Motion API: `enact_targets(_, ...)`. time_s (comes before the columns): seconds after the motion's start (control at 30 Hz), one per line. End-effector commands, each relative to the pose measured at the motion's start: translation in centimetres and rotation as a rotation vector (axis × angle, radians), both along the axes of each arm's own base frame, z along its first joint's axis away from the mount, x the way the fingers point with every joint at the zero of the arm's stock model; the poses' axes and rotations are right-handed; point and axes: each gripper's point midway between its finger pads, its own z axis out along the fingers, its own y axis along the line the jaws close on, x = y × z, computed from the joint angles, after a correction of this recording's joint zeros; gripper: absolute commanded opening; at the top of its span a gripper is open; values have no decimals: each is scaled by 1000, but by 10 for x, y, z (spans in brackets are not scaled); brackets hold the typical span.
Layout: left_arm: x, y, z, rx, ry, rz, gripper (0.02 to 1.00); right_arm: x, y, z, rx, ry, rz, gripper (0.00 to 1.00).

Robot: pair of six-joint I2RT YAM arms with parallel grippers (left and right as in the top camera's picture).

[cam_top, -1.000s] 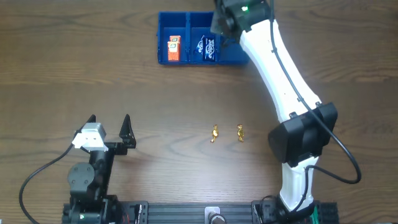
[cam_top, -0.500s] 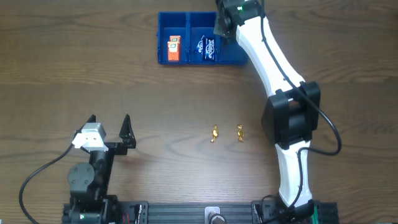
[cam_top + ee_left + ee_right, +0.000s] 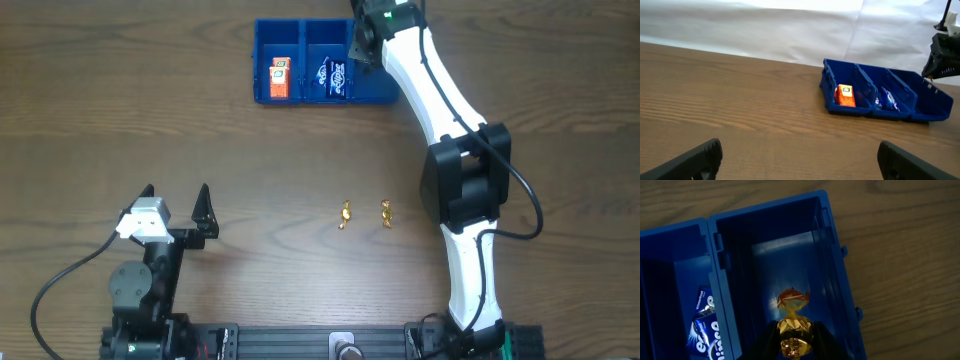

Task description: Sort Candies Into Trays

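Observation:
A blue three-compartment tray (image 3: 258, 60) stands at the far middle of the table. My right gripper (image 3: 795, 341) is over its right compartment (image 3: 790, 265), shut on a gold-wrapped candy (image 3: 795, 327) whose twisted end points down into the bin. Two orange candies lie in the left compartment, and blue-wrapped candies (image 3: 333, 75) lie in the middle one. Two gold candies (image 3: 345, 214) (image 3: 386, 213) lie on the table's middle. My left gripper (image 3: 176, 195) stands open at the near left, with nothing between its fingers.
From the left wrist view the tray (image 3: 832, 87) sits far ahead, with the right gripper (image 3: 940, 60) above its far end. The right arm's elbow (image 3: 465, 185) hangs beside the two loose candies. Bare wood surrounds the tray.
The right arm's elbow has folded up towards the tray, and its gripper has shifted slightly over the right compartment with the candy. The left arm has not moved.

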Motion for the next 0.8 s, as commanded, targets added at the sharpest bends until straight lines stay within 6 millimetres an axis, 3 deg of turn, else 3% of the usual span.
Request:
enact_targets(0.03,-1,-2,-16,7,47,-14,998,0,-5,-11,-20,24,3,292)
enact_targets(0.1,-1,-2,-16,7,47,-14,998,-2,-4,-12,-22,28,6,360)
enact_targets(0.13,-1,-2,-16,7,47,-14,998,-2,-3,-11,-22,29,8,435)
enact_targets(0.17,-1,-2,-16,7,47,-14,998,-3,-3,-10,-22,30,8,588)
enact_targets(0.3,-1,-2,-16,7,47,-14,998,-9,0,3,-25,28,24,805)
enact_targets(0.47,-1,-2,-16,7,47,-14,998,-41,9,48,-19,38,60,890)
enact_targets(0.57,-1,-2,-16,7,47,-14,998,-81,22,69,18,117,119,897)
enact_targets(0.67,-1,-2,-16,7,47,-14,998,-121,37,71,32,223,175,899)
enact_targets(0.8,-1,-2,-16,7,47,-14,996,-172,56,47,16,369,247,899)
